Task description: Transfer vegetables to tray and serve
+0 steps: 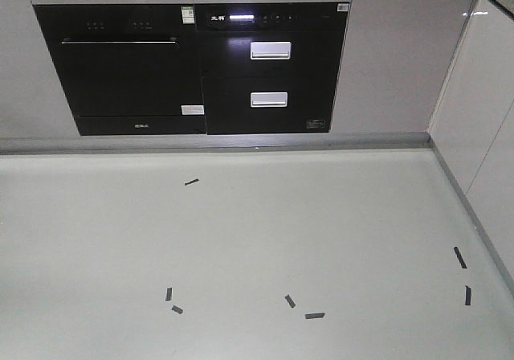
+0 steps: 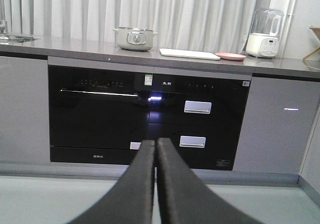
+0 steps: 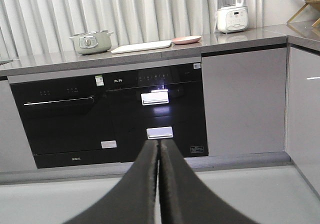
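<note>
tray (image 2: 190,53) on counter (image 2: 75,46), well beyond left gripper (image 2: 156,142)

The pot (image 2: 134,38) has its lid on, so its inside is hidden. Right of the pot, the tray (image 2: 189,53) and the plate (image 2: 230,56) lie at a low slant, and while the tray's top face can be made out, the plate's cannot. Far right of the pot, a rack (image 2: 314,43) is cut by the picture's edge, as is the sink (image 2: 15,36) to its left. The sticker (image 2: 148,79) below the pot is too small to read. The left tool (image 2: 155,145) and right tool (image 3: 159,143) run off the bottom edge.
</note>
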Robot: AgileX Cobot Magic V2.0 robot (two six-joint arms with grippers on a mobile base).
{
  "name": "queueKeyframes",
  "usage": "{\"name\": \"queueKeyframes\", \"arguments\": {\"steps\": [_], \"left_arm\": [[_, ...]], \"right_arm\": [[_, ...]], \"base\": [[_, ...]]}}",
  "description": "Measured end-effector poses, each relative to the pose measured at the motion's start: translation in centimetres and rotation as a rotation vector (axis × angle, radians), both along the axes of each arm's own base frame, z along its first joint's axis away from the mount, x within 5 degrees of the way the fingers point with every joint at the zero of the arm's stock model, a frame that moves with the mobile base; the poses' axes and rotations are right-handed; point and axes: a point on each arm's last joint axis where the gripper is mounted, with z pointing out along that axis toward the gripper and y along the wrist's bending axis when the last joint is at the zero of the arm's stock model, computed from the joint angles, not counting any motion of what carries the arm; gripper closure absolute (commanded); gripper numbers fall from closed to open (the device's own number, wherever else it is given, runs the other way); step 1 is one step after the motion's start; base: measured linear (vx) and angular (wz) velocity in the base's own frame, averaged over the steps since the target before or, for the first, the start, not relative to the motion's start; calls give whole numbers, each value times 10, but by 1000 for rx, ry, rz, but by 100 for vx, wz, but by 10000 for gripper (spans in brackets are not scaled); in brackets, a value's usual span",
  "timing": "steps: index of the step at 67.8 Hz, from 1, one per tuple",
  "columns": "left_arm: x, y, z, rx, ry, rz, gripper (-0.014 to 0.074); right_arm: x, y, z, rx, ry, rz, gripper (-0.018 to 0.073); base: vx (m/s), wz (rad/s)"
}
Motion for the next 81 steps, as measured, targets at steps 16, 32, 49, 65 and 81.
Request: {"name": "queueKeyframes", "arguments": {"steps": [16, 32, 49, 65, 81], "left_arm": [[0, 0, 0, 0, 0, 0, 602], [0, 0, 0, 0, 0, 0, 602], [0, 0, 0, 0, 0, 0, 602], [0, 0, 0, 0, 0, 0, 602], [0, 0, 0, 0, 0, 0, 602]], "right_arm": [[0, 0, 0, 0, 0, 0, 562], [0, 0, 0, 0, 0, 0, 562], [0, 0, 0, 0, 0, 0, 562], [0, 0, 0, 0, 0, 0, 562], [0, 0, 0, 0, 0, 0, 562]], "base": [[0, 0], [0, 0], [0, 0], [0, 0], [0, 1]]}}
